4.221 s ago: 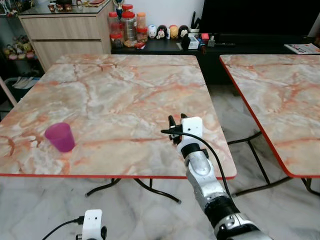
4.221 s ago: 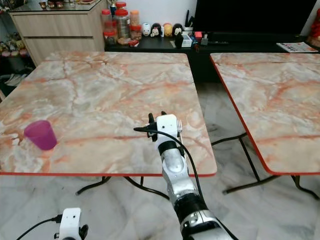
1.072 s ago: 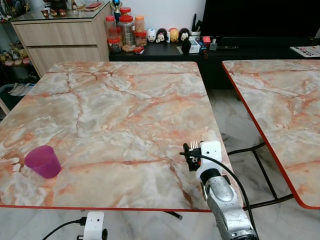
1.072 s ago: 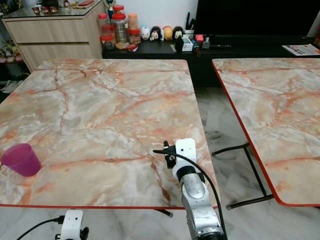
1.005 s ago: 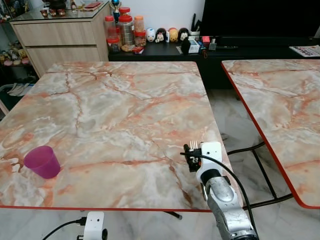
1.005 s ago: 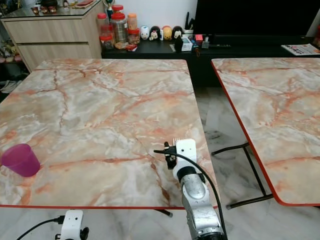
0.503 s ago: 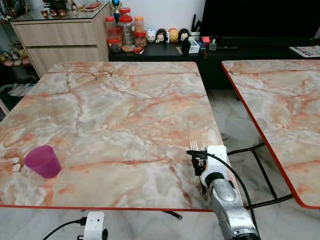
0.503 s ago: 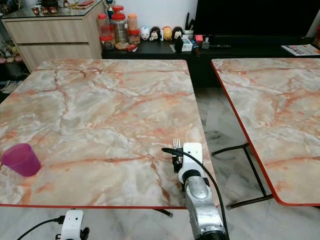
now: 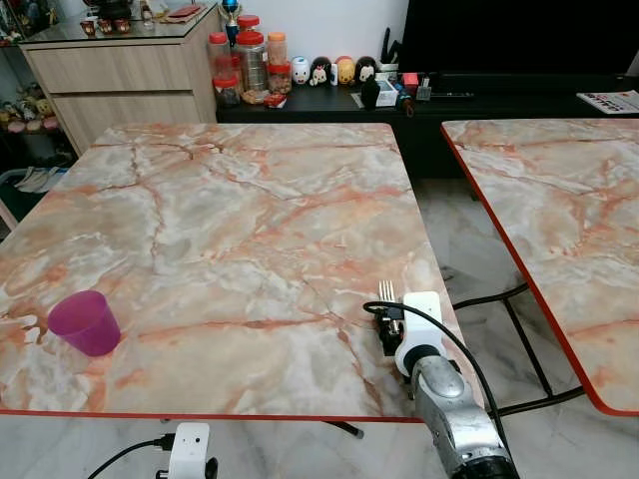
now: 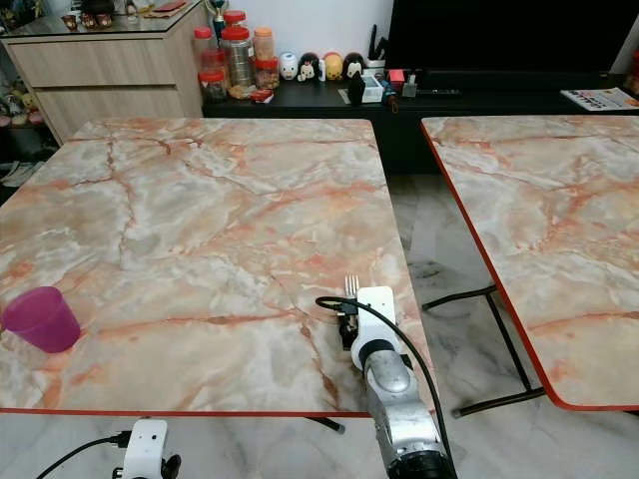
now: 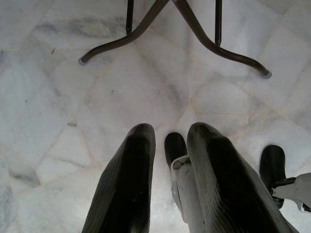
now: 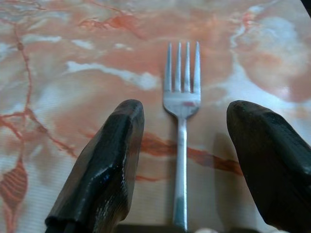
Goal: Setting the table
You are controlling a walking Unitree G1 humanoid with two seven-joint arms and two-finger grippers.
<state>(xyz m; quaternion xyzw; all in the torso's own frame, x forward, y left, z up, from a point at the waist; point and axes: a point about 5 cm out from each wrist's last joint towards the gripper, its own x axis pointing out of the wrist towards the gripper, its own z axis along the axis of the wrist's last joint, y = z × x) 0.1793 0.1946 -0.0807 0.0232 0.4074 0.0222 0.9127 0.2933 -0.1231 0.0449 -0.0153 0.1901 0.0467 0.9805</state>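
Left eye view is showing a large marbled table (image 9: 230,220) with a red edge, and a second matching table (image 9: 559,200) is standing to the robot's right across a gap of pale floor (image 9: 469,259). Beyond the tables, a wooden cabinet (image 9: 130,75) and a dark shelf (image 9: 329,95) carrying jars and small figurines are lining the wall. As a judgement, the table setting is only beginning: a pink cup (image 9: 84,322) is standing upright near the table's front left corner, a fork (image 9: 387,295) is lying near the front right corner, and no plate or other cutlery is lying anywhere on the top, so most of the setting seems left to do. The two pieces are lying well apart. The right gripper (image 9: 391,321) is hovering low over the fork's handle end, its fingers (image 12: 104,165) spread wide on either side of the handle without pinching it, so the fork appears to be resting flat on the marble by itself. The fork's long axis is running front to back, with the tines pointing away from the robot toward the far wall. The left gripper (image 11: 167,189) is hanging idle below table height over the floor, its fingers close together with only a narrow gap, holding nothing.
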